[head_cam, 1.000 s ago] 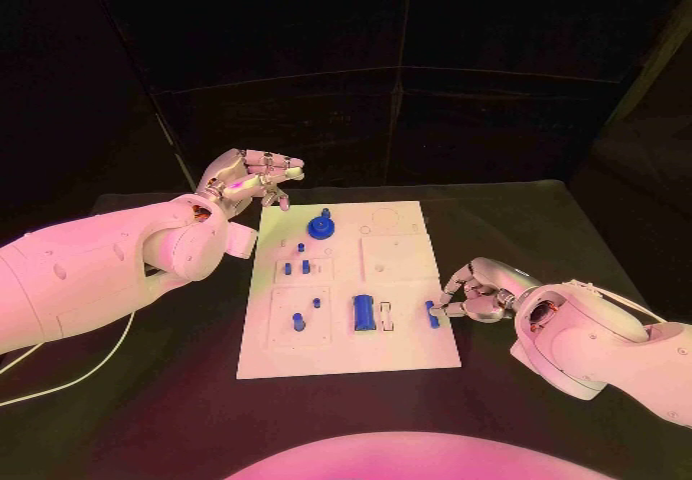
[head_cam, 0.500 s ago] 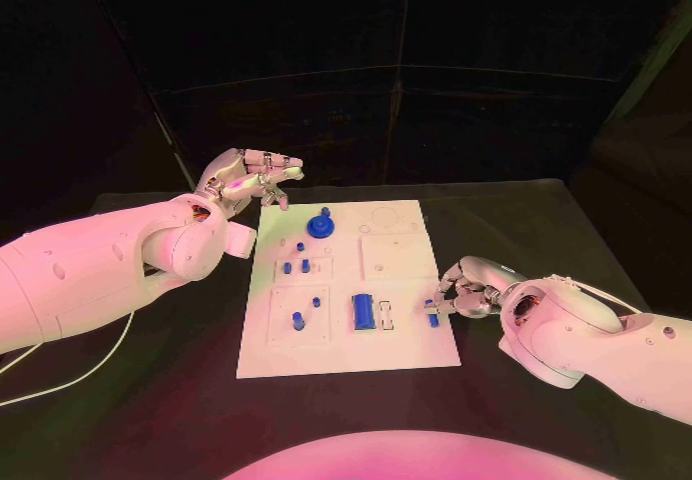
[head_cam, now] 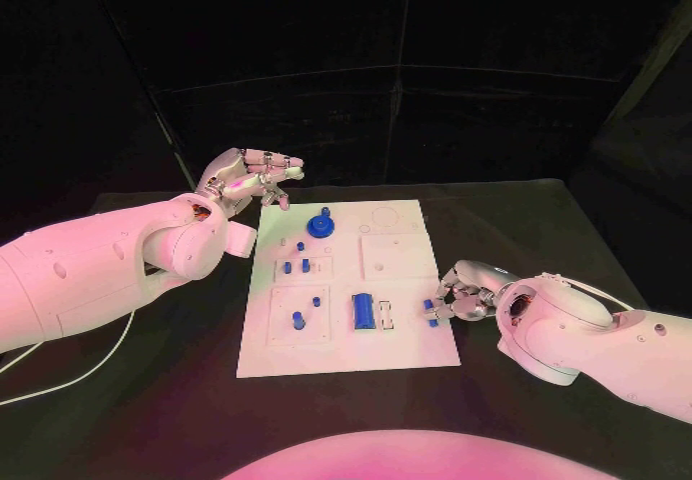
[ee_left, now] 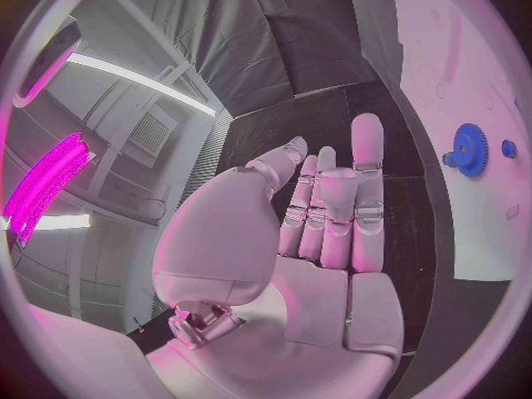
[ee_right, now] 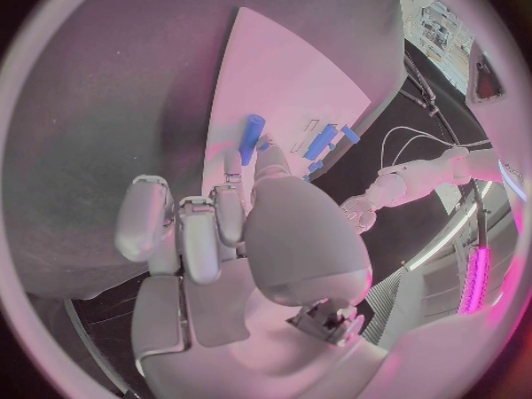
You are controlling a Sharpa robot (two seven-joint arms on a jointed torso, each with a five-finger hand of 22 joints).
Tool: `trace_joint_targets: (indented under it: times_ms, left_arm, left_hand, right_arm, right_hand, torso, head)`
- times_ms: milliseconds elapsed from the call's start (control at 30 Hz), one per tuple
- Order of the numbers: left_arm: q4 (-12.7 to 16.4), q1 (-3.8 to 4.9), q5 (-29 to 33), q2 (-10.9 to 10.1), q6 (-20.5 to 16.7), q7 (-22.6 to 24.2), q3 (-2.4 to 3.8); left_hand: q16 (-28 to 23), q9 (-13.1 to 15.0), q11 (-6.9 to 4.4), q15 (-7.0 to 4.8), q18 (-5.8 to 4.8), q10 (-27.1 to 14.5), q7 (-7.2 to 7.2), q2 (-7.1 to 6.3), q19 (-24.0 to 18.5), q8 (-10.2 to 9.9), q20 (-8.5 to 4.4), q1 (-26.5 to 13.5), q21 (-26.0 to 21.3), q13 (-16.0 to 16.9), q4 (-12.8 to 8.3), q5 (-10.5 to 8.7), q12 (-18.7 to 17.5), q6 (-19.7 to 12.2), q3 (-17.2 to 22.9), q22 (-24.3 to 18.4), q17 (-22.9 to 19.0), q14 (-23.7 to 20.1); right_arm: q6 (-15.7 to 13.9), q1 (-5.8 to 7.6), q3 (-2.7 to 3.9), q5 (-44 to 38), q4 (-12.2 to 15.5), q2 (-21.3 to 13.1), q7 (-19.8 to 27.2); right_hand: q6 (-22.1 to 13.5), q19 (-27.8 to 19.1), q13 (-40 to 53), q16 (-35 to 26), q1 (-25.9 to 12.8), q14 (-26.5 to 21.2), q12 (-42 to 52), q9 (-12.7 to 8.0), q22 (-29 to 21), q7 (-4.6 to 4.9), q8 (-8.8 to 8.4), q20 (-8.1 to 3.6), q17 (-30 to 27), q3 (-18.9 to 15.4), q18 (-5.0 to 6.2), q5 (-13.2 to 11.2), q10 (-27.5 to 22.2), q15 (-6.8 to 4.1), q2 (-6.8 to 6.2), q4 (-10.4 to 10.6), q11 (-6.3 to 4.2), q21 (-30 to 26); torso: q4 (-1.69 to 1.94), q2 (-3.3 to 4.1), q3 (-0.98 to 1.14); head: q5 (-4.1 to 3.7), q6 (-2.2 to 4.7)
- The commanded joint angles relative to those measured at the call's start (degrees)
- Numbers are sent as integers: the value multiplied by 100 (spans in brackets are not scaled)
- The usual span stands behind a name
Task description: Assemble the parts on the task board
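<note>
The right hand (head_cam: 464, 296) closed in on a small blue peg (head_cam: 431, 312) at the white board's (head_cam: 346, 360) edge, where a loose pinch risked dropping it; the left hand (head_cam: 248, 178) hung empty, fingers apart.

Black table (head_cam: 173, 400), white cable (head_cam: 65, 375) along its left side.

Pink-magenta light washes the whole scene, brightest on the white arms and the task board (head_cam: 346, 290), which glares against the dark surface (head_cam: 173, 400) and black backdrop. The upper half of the head view is dim. Both wrist views bend straight edges strongly toward the circle's rim, where bright strip lights flare and detail smears.
</note>
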Motion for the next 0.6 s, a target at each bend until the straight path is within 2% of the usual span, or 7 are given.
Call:
trace_joint_targets:
  times_ms: [33, 133, 267, 367, 467, 600]
  left_arm:
    - [8, 8, 20, -2, 49, 23, 3]
    - [9, 8, 20, -4, 49, 24, 3]
    - [11, 8, 20, -7, 49, 24, 3]
    - [14, 8, 20, -12, 45, 24, 3]
    - [17, 8, 20, -19, 42, 22, 2]
    - [25, 8, 20, -31, 37, 22, 2]
  left_hand:
    - [-3, 0, 2, 15, 79, -30, 0, 30, 38, 30, 7, 14, -26, 6, 1, 8, 31, -44, -30, -8, -2, 10]
    - [-3, 0, 2, 15, 79, -30, 0, 30, 38, 30, 7, 14, -26, 6, 1, 8, 31, -44, -30, -8, -2, 10]
    - [-3, 0, 2, 15, 79, -30, 0, 30, 38, 30, 7, 14, -26, 6, 1, 8, 31, -44, -30, -8, -2, 10]
    - [-3, 0, 2, 15, 79, -30, 0, 30, 38, 30, 7, 14, -26, 6, 1, 8, 31, -44, -30, -8, -2, 10]
    - [-3, 0, 2, 15, 79, -30, 0, 30, 38, 30, 7, 14, -26, 6, 1, 8, 31, -44, -30, -8, -2, 10]
    - [-3, 0, 2, 15, 79, -30, 0, 30, 38, 30, 7, 14, -26, 6, 1, 8, 31, -44, -30, -8, -2, 10]
  right_arm:
    - [366, -11, -14, -258, -13, 40, -82]
    - [432, -12, -14, -438, -23, 84, -92]
    - [555, -14, -14, -764, -21, 137, -113]
    - [662, -15, -14, -1018, -26, 167, -130]
    - [757, -15, -14, -1162, -34, 192, -137]
    - [832, -16, -14, -1311, -53, 239, -143]
  right_hand:
    - [64, 2, -498, -28, 182, 391, 0, -15, 19, -6, -30, -19, 426, 35, -2, -42, 8, 4, 44, -106, -55, -16]
    - [97, 9, -492, -27, 406, 393, -4, -23, 28, -18, -60, -36, 435, 146, -4, -343, 9, -13, 114, -254, -70, -16]
    - [135, 23, -478, -28, 729, 394, -8, -43, 55, -24, -111, -54, 440, 342, -10, -558, 4, -25, 176, -498, -80, -8]
    - [151, 28, -476, -26, 792, 396, -15, -60, 66, -14, -149, -53, 449, 408, -15, -616, -1, -20, 170, -584, -74, -5]
    - [136, 43, -421, -4, 750, 406, 38, -75, 97, 5, -186, -48, 496, 412, -21, -650, 34, -11, 152, -587, -60, 8]
    - [131, 52, -406, 4, 720, 410, 53, -84, 115, 13, -207, -44, 513, 419, -25, -660, 44, -5, 152, -585, -53, 16]
  torso:
    - [1, 7, -2]
    - [-4, 3, 1]
    - [-3, 7, 6]
    - [-4, 8, 2]
    - [2, 8, -1]
    - [-10, 2, -7]
  head:
    - [-8, 0]
    - [3, -2]
    - [6, -11]
    - [4, -11]
    - [5, -8]
    - [8, -22]
